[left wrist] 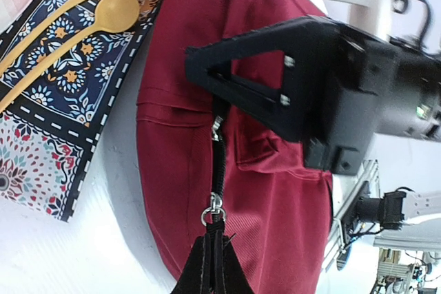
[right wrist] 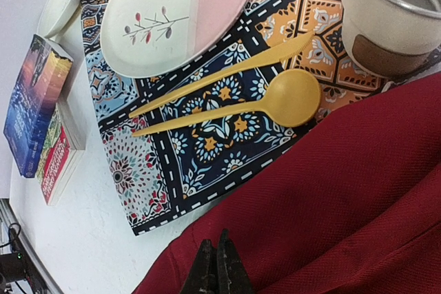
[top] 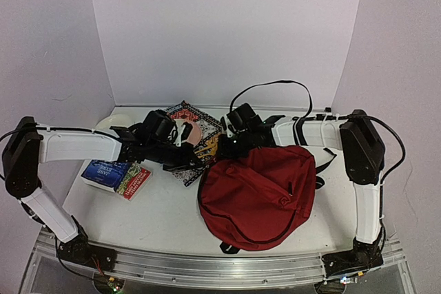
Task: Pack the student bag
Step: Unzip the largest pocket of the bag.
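Right now your left hand (left wrist: 213, 247) is pressed together on the zip pull (left wrist: 216, 210), pinching it just below its metal ring. From there the pull runs taut toward 12 o'clock in the left wrist view. I judge the grip is there to drag the zip along and open the bag (left wrist: 186, 149).

Your right hand (right wrist: 216, 249) is pressed together too, tips down on the red cloth at the bag's 11 o'clock edge as the top view shows it. It looks like an anchor, so the soft cloth does not slide when the zip is pulled. You cannot tell from these views whether a fold is really caught between the tips.

The bag lies flat on the table (right wrist: 89, 239), right of centre, with nothing seen going into it yet.

At the bag's 11 o'clock the mat (right wrist: 158, 170) touches it, one corner under the bag's edge. On the mat a yellow spoon (right wrist: 293, 98) and knife (right wrist: 262, 60) lie side by side, with a plate (right wrist: 172, 12) beyond them and a cup (right wrist: 386, 25) just beside the bag. These are probably laid out as the next things to pack.

At the bag's 9 o'clock, well apart, are two books (right wrist: 34, 101), one blue and one red.

The book covers carry print, but only some of it can be read. The cup's brown band is blank, and no brand shows on the bag.
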Available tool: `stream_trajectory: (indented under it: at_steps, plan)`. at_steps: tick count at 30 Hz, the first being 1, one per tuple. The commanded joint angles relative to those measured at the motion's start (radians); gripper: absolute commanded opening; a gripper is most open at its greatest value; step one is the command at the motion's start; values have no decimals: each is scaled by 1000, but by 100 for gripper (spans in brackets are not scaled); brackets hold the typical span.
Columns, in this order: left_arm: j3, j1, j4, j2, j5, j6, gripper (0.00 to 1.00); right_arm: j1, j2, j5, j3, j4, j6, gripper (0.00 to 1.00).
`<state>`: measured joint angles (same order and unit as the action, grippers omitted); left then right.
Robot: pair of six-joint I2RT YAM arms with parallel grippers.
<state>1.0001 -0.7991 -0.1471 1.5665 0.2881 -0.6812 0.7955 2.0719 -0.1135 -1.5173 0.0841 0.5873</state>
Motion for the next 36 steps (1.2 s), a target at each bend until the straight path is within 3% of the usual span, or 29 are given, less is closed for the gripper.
stream_trajectory:
  at_steps: [1,14,25,29,36]
  plan:
    - [-37,-22,20,-108,55,-7,0,-30,-56,74,-1,-10,-15,0]
    - [-194,-179,20,-227,46,-68,0,-59,-30,113,-39,-13,-12,0]
    - [-254,-300,43,-250,-43,-144,1,-68,-15,86,-64,-17,-22,0]
    - [-244,-310,54,-250,-73,-155,14,-67,-34,42,-47,-17,-29,2]
    - [-185,-306,-4,-312,-175,-113,44,-49,-147,27,65,-18,-48,21]
